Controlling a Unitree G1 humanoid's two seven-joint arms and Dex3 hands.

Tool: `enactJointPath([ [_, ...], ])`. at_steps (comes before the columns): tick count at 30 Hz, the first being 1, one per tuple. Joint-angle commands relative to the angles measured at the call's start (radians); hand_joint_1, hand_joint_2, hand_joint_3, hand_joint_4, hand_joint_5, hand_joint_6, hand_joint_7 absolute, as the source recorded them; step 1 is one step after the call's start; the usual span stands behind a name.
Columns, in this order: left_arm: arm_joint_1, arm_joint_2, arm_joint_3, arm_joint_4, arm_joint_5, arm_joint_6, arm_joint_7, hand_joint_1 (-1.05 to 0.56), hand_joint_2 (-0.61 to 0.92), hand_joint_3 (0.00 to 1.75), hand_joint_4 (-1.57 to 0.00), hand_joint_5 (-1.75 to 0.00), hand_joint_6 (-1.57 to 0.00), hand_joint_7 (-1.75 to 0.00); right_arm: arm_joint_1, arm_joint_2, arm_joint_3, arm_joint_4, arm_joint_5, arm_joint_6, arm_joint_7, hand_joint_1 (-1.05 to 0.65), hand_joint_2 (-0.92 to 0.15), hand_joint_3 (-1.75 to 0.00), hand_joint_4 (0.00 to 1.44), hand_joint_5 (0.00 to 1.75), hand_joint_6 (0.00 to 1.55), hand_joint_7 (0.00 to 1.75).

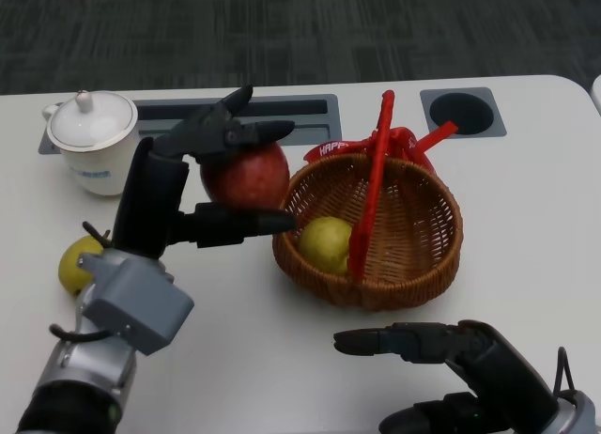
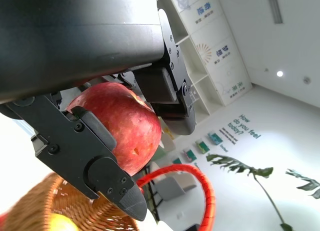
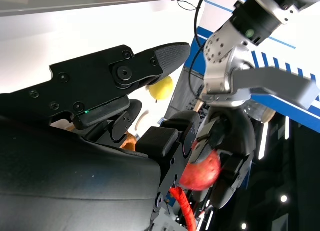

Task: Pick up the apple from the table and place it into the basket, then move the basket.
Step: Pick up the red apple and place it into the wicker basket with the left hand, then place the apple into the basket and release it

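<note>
The round red apple (image 1: pixel 246 174) is gripped by the left hand (image 1: pixel 202 185) just left of the brown wicker basket (image 1: pixel 424 265), raised for clearing its rim, while the right hand (image 1: pixel 451 364) is kept spread and empty near the surface (image 1: pixel 254 359).

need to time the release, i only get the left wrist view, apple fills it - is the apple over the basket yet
Observer: Not yet. In the head view the apple, held by the left hand, is beside the basket, just outside the rim on the teapot side.
Operator: anything in the basket already
Observer: Yes, a yellow-green fruit lies inside, near the rim closest to the apple.
Operator: wheres the right hand
Observer: The right hand is in front of the basket, nearer the robot, holding nothing and apart from the basket.
</note>
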Motion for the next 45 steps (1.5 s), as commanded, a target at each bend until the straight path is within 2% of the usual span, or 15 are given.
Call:
enactJointPath([
  [1,-0.074,-0.027,0.016,0.065,-0.051,0.019,-0.054,-0.02,0.79,0.0,-1.24,-0.02,-1.14,-0.01,0.029,-0.016,0.002,-0.053,0.019,-0.006,-0.006,-0.57,-0.92,0.0,0.83,0.0,0.75,0.0],
  [5,-0.131,-0.071,0.02,0.15,-0.066,0.043,-0.094,-0.04,0.79,0.0,-1.23,-0.01,-1.13,0.0,0.064,-0.038,0.009,-0.129,0.035,0.02,0.0,-0.57,-0.92,0.0,0.81,0.0,0.73,0.0],
  [11,-0.183,-0.111,0.011,0.26,-0.031,0.045,-0.09,-0.07,0.78,0.0,-1.22,0.0,-1.14,0.0,0.098,-0.059,0.013,-0.205,0.05,0.043,0.0,-0.58,-0.92,-0.02,0.79,0.0,0.72,0.0],
  [21,-0.219,-0.167,0.04,0.408,-0.05,0.094,-0.149,-0.11,0.8,0.0,-1.23,-0.01,-1.13,0.0,0.137,-0.07,0.009,-0.269,0.061,0.063,-0.007,-0.55,-0.91,-0.01,0.79,0.0,0.72,0.0],
  [23,-0.218,-0.174,0.043,0.422,-0.048,0.107,-0.156,-0.12,0.8,0.0,-1.2,0.0,-1.1,0.0,0.143,-0.074,0.009,-0.277,0.065,0.071,-0.005,-0.55,-0.91,0.0,0.79,0.0,0.71,0.0],
  [26,-0.216,-0.178,0.048,0.425,-0.052,0.124,-0.183,-0.14,0.8,0.0,-1.04,0.0,-0.96,0.0,0.149,-0.079,0.008,-0.29,0.064,0.085,-0.004,-0.55,-0.92,0.0,0.78,0.0,0.71,0.0],
  [31,-0.218,-0.173,0.045,0.411,-0.047,0.135,-0.234,-0.23,0.76,0.0,-0.58,0.0,-0.57,0.0,0.152,-0.077,0.01,-0.293,0.068,0.088,-0.003,-0.55,-0.92,0.0,0.79,0.0,0.71,0.0],
  [34,-0.223,-0.161,0.035,0.401,-0.034,0.137,-0.254,-0.3,0.74,0.0,-0.38,0.0,-0.41,0.0,0.155,-0.077,0.009,-0.298,0.063,0.087,-0.006,-0.56,-0.92,-0.01,0.79,0.01,0.72,0.0],
  [38,-0.232,-0.138,0.029,0.389,-0.033,0.135,-0.309,-0.38,0.73,0.0,-0.21,0.0,-0.28,0.0,0.155,-0.074,0.003,-0.294,0.046,0.078,-0.014,-0.57,-0.92,-0.01,0.8,0.01,0.72,0.01],
  [45,-0.245,-0.104,0.016,0.357,-0.028,0.116,-0.368,-0.54,0.72,0.0,-0.04,0.0,-0.18,0.0,0.149,-0.079,0.0,-0.29,0.041,0.075,-0.016,-0.58,-0.92,-0.02,0.81,0.01,0.73,0.0],
])
